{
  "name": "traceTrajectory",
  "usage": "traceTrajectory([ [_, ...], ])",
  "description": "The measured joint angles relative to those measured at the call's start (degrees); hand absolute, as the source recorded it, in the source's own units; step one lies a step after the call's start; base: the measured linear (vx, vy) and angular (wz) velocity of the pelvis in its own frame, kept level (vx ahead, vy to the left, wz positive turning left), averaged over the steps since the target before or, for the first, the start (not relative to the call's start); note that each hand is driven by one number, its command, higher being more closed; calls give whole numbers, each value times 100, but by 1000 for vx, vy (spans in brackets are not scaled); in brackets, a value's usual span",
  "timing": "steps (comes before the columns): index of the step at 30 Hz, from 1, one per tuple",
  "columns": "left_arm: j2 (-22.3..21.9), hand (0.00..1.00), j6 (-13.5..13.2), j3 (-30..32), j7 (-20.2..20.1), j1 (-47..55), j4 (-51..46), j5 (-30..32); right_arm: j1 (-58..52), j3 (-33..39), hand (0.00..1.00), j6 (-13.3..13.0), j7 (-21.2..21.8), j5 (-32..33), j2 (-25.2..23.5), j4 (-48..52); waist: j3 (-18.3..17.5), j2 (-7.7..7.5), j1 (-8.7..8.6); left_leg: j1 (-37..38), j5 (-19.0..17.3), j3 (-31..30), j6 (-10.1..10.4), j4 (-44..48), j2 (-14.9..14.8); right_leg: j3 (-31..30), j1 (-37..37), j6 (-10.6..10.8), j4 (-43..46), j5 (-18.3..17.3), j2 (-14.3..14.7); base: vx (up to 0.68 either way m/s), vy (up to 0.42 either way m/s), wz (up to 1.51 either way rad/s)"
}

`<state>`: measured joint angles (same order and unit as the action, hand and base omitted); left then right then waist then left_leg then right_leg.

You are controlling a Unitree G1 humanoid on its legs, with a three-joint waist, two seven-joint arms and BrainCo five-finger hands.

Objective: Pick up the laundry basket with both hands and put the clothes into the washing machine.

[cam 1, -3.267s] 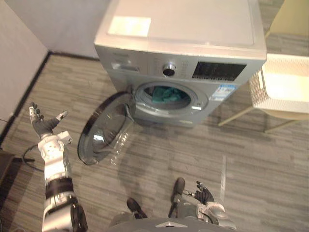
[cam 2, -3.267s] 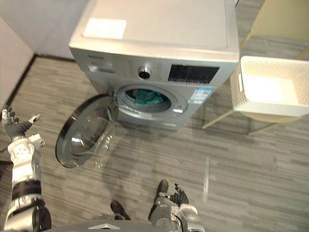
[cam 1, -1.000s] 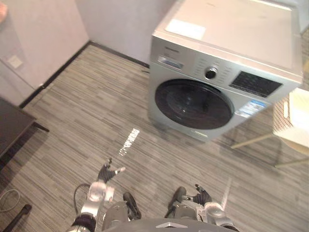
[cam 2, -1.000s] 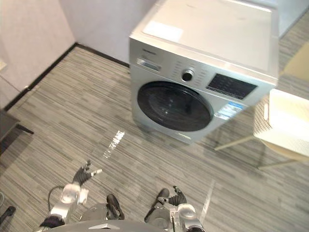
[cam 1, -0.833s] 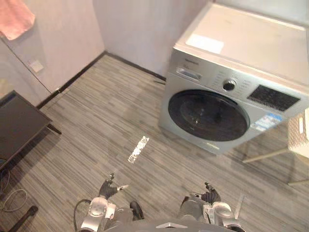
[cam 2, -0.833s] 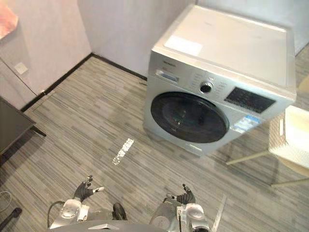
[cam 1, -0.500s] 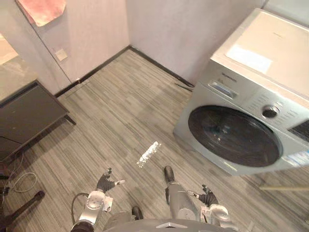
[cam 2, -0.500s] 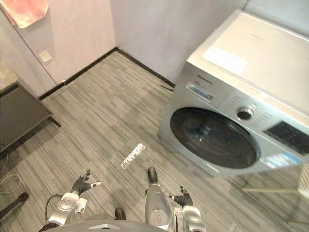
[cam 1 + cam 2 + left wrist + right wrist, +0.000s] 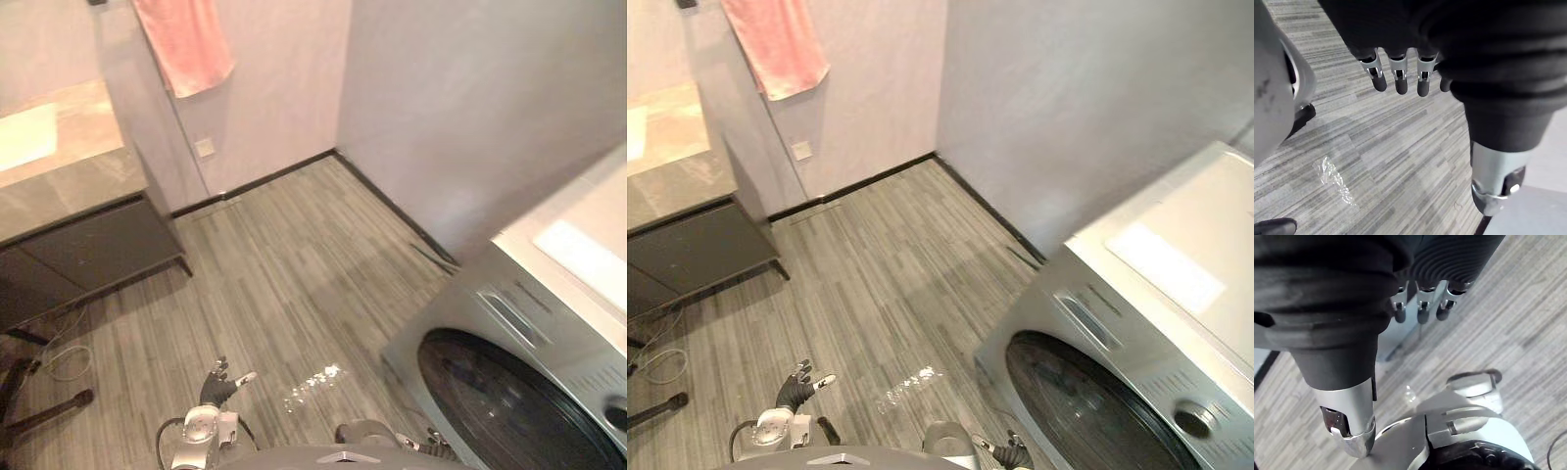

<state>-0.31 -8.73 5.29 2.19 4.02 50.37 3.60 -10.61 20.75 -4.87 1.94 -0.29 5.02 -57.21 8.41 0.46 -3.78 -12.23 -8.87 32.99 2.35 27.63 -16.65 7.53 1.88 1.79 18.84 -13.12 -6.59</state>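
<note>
Washing machine [image 9: 1176, 245] door [image 9: 1068, 411] shut; contents unreadable through the dark glass. Left hand [image 9: 217, 382] and right hand [image 9: 1420, 303] low, fingers relaxed, empty. Loading is either finished or unstarted.

- Washing machine [image 9: 1136, 294]: at the right, set against the right-hand wall; round door [image 9: 1073, 406] on its front.
- Counter [image 9: 676, 166]: far left, with a cabinet [image 9: 696, 250] beneath it.
- Towel [image 9: 774, 44]: hanging above the counter's right end.
- Wall socket [image 9: 801, 150]: below the towel, just right of the counter.
- Floor [image 9: 882, 284]: between the cabinet and the machine.
</note>
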Motion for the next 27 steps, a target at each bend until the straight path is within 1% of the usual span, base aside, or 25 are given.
traceTrajectory([
  [1, 50, 0, 0, -106, -5, -12, 101, 0, 18, 89, 0, 5, -6, 0, 29, -51, -71, 75, -10, 17, 853, -146, -265, -1017, 332, 47, -7, 241, 42, -144, -91, 236, 201, 42],
  [2, 87, 0, 3, -109, -1, -3, 191, -2, 20, 69, 0, 4, -11, 3, -13, -77, -111, -4, -29, 113, 907, -155, -248, -1221, 498, 1, -13, 242, -2, -155, -158, 272, 223, 69],
  [3, 168, 0, 3, -127, 2, -4, 218, -5, 41, 30, 0, 1, -11, 7, -64, -132, -145, -106, -145, 134, 899, -209, -244, -1469, 731, -149, -131, 175, -323, -102, -216, 172, 122, 58],
  [4, 234, 0, 4, -128, 2, -6, 219, -4, 67, 23, 0, 1, -10, 4, -79, -175, -142, -142, -141, 124, 861, -220, -264, -1485, 803, -219, -213, 181, -468, -98, -234, 206, 146, 45],
  [5, 278, 0, 5, -114, -2, 8, 254, -5, 101, 20, 0, 2, -5, 4, -87, -234, -164, -198, -95, 109, 734, -223, -284, -1407, 845, -229, -318, 205, -626, -32, -261, 203, 131, 8],
  [6, 373, 0, 8, -72, -6, 53, 328, -9, 104, 18, 0, -4, -4, 5, -100, -236, -175, -208, -97, 92, 454, -284, -312, -1157, 882, -237, -425, 182, -621, 0, -318, 231, 157, 6],
  [7, 373, 0, 12, -41, -22, 158, 435, -30, 81, 27, 0, -9, -5, 9, -98, -235, -219, -180, -113, 69, 197, -321, -335, -894, 911, -256, -368, 128, -279, -76, -413, 186, 151, 6],
  [8, 367, 0, 24, -46, -39, 165, 459, -47, 75, 32, 0, -20, -5, 15, -87, -236, -229, -168, -121, 60, 86, -324, -356, -820, 919, -294, -294, 107, 19, -153, -449, 138, 142, 6],
  [9, 389, 0, 25, -93, -75, 162, 483, -101, 112, 17, 0, -50, 5, 18, -46, -233, -236, -139, -137, 124, -37, -313, -377, -754, 950, -449, 131, 273, 969, -135, -540, 158, 133, 5],
  [10, 443, 0, 28, -119, -128, 157, 553, -126, 181, -46, 0, -79, 9, 15, -45, -225, -231, -155, -164, 262, -97, -315, -385, -765, 1017, -667, 639, 725, 2017, 130, -634, 171, 112, 7],
  [11, 483, 0, 32, -156, -139, 154, 579, -126, 222, -106, 0, -96, 7, 14, -51, -218, -219, -176, -190, 322, -134, -314, -385, -769, 1042, -785, 852, 863, 2418, 308, -657, 197, 80, 10],
  [12, 506, 0, 49, -223, -145, 156, 654, -127, 283, -270, 0, -107, 3, 11, -38, -196, -196, -158, -255, 450, -178, -307, -375, -805, 1076, -861, 1141, 777, 3041, 509, -702, 165, 19, -2],
  [13, 570, 0, 73, -324, -143, 150, 653, -120, 338, -448, 0, -106, 4, -1, -8, -174, -195, -202, -262, 635, -105, -244, -337, -929, 1102, -790, 1303, 504, 3271, 155, -709, 144, -5, -9],
  [14, 590, 0, 73, -362, -156, 148, 652, -116, 369, -562, 0, -108, 5, -9, 30, -155, -198, -202, -268, 723, -60, -203, -358, -1012, 1102, -722, 1337, 428, 3168, -20, -687, 129, -43, -21],
  [15, 594, 0, 74, -403, -175, 126, 651, -116, 430, -756, 0, -111, 5, -19, 73, -110, -194, -187, -278, 842, 7, -147, -339, -1161, 1097, -551, 1378, 325, 2855, -218, -643, 134, -110, -25],
  [16, 589, 0, 73, -426, -211, 57, 652, -114, 489, -984, 0, -119, 16, -58, 119, 9, -199, -125, -299, 930, 119, -127, -240, -1366, 1057, -418, 1430, 229, 1971, -326, -490, 110, -101, -18],
  [17, 590, 0, 71, -432, -239, 22, 652, -112, 495, -1056, 0, -123, 23, -91, 148, 22, -205, -115, -319, 933, 160, -115, -200, -1412, 1031, -376, 1421, 199, 1508, -284, -457, 111, -132, -10],
  [18, 609, 0, 68, -443, -260, -2, 651, -112, 496, -1151, 0, -114, 28, -138, 157, 10, -229, -143, -314, 940, 198, -106, -126, -1470, 1023, -377, 1394, 176, 794, -35, -418, 138, -188, 9],
  [19, 631, 0, 84, -500, -254, -60, 700, -113, 487, -1175, 0, -117, 42, -182, 151, -11, -266, -191, -333, 975, 237, -227, 25, -1539, 1014, -313, 1219, 305, 184, 679, -336, 165, -217, 4],
  [20, 577, 0, 75, -550, -254, -60, 682, -111, 471, -1167, 0, -117, 39, -197, 171, -10, -289, -90, -321, 1026, 302, -253, 90, -1683, 977, -294, 1149, 284, 15, 710, -259, 193, -215, -2],
  [21, 427, 0, 69, -548, -264, -47, 680, -110, 458, -1182, 0, -114, 42, -232, 256, -60, -336, 41, -300, 1122, 434, -256, 157, -1983, 944, -243, 1057, 258, -241, 785, -118, 141, -122, -8],
  [22, 369, 0, 68, -540, -262, -50, 678, -111, 450, -1182, 0, -115, 44, -231, 295, -97, -355, 85, -297, 1161, 496, -263, 196, -2109, 923, -211, 1013, 240, -336, 806, -65, 197, -154, -6],
  [23, 307, 0, 68, -537, -261, -51, 661, -110, 452, -1178, 0, -113, 44, -234, 344, -192, -428, 201, -269, 1268, 611, -295, 262, -2328, 885, -193, 889, 204, -513, 871, 75, 164, -123, -4],
  [25, 315, 0, 60, -484, -241, -51, 645, -111, 409, -1189, 0, -107, 51, -242, 368, -284, -450, 227, -230, 1509, 714, -340, 337, -2567, 779, -109, 557, 127, -903, 983, 273, 173, -127, -7],
  [27, 316, 0, 60, -407, -230, -50, 646, -112, 391, -1153, 0, -110, 46, -244, 365, -380, -472, 200, -249, 1623, 746, -427, 371, -2669, 737, -60, 334, 104, -1158, 1047, 362, 140, -89, 6],
])
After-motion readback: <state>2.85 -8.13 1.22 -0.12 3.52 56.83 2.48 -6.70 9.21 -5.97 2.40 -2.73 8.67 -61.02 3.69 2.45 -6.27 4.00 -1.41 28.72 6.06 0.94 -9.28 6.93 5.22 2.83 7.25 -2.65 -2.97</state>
